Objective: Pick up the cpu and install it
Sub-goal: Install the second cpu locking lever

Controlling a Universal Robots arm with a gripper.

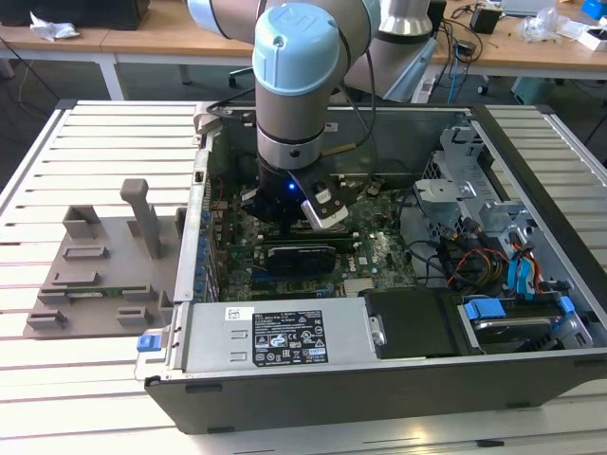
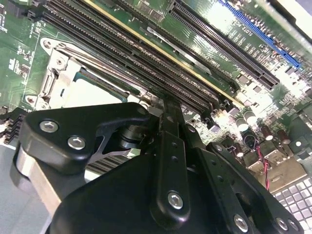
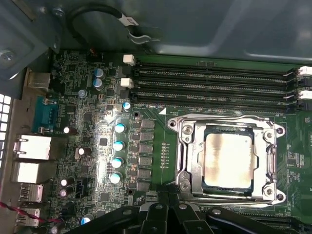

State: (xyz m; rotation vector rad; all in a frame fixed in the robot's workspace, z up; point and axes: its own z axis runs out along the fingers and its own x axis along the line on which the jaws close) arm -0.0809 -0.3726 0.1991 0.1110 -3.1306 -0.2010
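Sitting in the metal-framed motherboard socket (image 3: 229, 161), the silver-grey square cpu (image 3: 228, 160) lies flat; the black hand (image 3: 168, 207) hovers just beside it, closed and empty.

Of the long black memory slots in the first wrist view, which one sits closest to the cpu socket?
The black memory slot directly bordering the silver metal socket frame that holds the silver-grey square cpu; the other slots lie farther off, toward the grey case wall.

Open room above the cpu (image 3: 228, 159), memory slots (image 3: 214, 83) just beside.
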